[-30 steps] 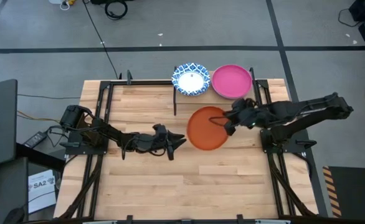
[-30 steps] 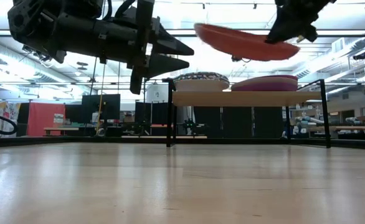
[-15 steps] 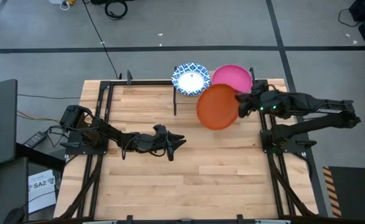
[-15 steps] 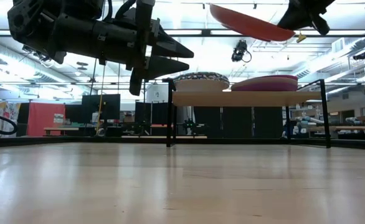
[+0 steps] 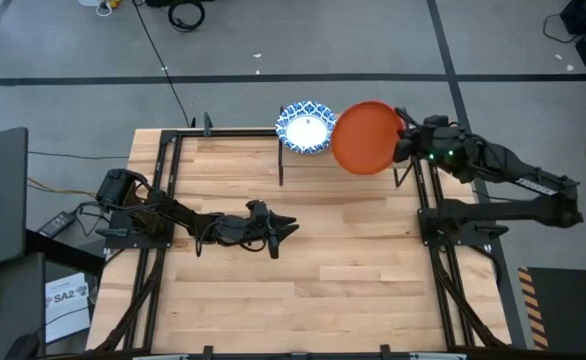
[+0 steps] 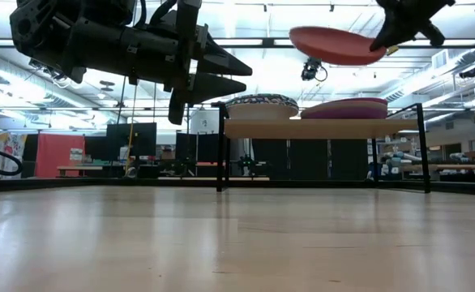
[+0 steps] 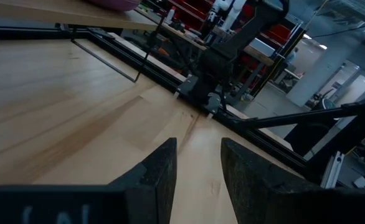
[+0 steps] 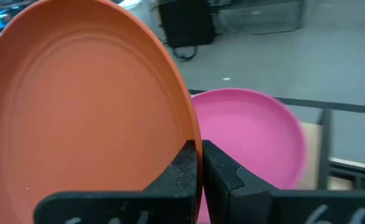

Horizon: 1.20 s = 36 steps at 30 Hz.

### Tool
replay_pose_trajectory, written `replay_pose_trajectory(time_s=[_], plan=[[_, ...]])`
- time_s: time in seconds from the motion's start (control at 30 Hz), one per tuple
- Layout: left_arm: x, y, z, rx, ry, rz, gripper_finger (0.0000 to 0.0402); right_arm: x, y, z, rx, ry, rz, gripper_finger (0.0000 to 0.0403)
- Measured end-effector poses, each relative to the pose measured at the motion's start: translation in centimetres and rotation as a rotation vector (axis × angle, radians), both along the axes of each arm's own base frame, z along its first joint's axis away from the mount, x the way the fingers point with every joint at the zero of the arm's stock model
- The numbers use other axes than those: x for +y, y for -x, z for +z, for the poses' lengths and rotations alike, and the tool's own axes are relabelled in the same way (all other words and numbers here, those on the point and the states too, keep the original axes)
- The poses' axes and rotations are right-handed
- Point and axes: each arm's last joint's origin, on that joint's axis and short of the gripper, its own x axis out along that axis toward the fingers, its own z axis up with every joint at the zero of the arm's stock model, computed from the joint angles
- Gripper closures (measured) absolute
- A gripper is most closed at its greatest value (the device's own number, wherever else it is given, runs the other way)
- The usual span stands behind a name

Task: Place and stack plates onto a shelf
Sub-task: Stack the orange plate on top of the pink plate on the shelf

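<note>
the right gripper (image 5: 405, 146), pinched on the rim of the orange plate (image 5: 366, 137), holds it above the pink plate (image 8: 257, 134) on the shelf (image 6: 318, 128), next needing lowering to stack it.

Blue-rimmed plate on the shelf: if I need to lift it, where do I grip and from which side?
Pinch the blue-rimmed plate at its raised rim, probably on the table-facing edge. It lies flat on the shelf, so only the rim gives purchase. The right gripper holds the orange plate just beside it, crowding that side.
</note>
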Motion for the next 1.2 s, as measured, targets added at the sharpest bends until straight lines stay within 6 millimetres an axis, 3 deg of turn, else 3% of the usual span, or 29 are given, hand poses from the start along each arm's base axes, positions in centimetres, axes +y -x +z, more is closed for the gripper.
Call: replay_pose_trajectory(time_s=[0.5,0.87,1.2], plan=[[0.0,0.0,0.0,0.000,-0.001,0.000,0.0271,-3.9,0.6,-0.9,0.084,-0.029,-0.317,0.0387],[0.0,0.0,0.0,0.002,-0.001,0.000,0.0271,-6.8,-0.1,-2.3,0.174,-0.119,-0.361,0.0387],[0.0,0.0,-0.2,0.020,-0.005,0.000,0.0271,-8.1,-0.2,-2.9,0.165,-0.195,-0.353,0.0379]])
